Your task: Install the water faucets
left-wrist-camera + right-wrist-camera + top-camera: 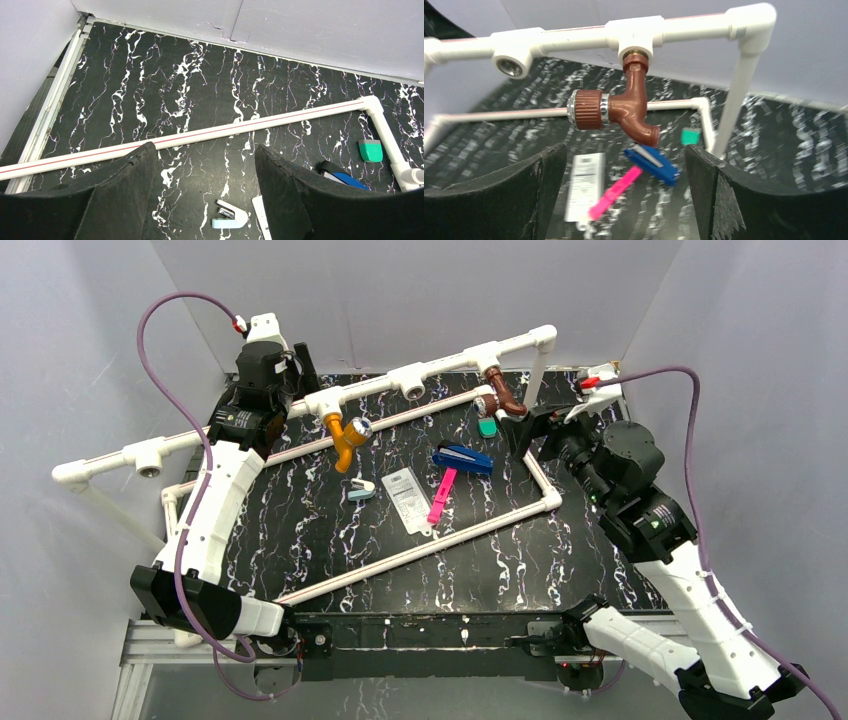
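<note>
Both left end effector (205,150) and right end effector (625,149) gape empty; brown faucet (631,107) hangs from tee (635,36).

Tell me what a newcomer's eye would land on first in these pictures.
The orange faucet and the brown faucet, both hanging from the raised white pipe rail at the back. Next, the right gripper, jaws open, facing the brown faucet without touching it.

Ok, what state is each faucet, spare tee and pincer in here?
Orange faucet, hanging from its tee, spout down.
Brown faucet, seated in its tee, spout down.
Middle tee, socket empty.
Left-end tee, socket empty.
Left pincer, open, empty.
Right pincer, open, empty, facing the brown faucet.
</note>
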Robot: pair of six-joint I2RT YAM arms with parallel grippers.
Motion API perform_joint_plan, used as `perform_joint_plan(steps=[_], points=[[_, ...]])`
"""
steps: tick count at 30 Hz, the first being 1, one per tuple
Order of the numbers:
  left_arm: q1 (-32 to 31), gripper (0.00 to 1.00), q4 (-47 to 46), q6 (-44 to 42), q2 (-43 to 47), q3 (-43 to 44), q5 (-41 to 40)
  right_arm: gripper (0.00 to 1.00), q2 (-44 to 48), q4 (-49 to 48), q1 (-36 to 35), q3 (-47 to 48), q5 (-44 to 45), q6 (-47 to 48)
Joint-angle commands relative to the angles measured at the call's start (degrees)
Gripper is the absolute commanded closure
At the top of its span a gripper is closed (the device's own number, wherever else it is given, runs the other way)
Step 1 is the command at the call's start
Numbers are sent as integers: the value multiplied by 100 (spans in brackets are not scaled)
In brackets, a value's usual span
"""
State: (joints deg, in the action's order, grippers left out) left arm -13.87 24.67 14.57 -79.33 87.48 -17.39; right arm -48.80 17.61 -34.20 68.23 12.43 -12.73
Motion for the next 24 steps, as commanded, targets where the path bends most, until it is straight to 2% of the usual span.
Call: perform_joint_plan(steps=[1,5,10,16,24], points=[[-130,30,1197,-24,-107,-279,226,5,58,-93,17,272,-121,2650],[-127,30,1198,-29,-109,-249,244,3,147,-75,18,20,-741,4486],[-128,30,1207,-33,-109,-223,245,2,287,-566,17,-534,-1037,6276],[-126,30,1208,-33,-87,-263,245,2,114,-1200,18,-822,-1193,7483],[-130,30,1211,-41,-65,-276,246,3,-343,-2060,3,-949,-1207,8365]])
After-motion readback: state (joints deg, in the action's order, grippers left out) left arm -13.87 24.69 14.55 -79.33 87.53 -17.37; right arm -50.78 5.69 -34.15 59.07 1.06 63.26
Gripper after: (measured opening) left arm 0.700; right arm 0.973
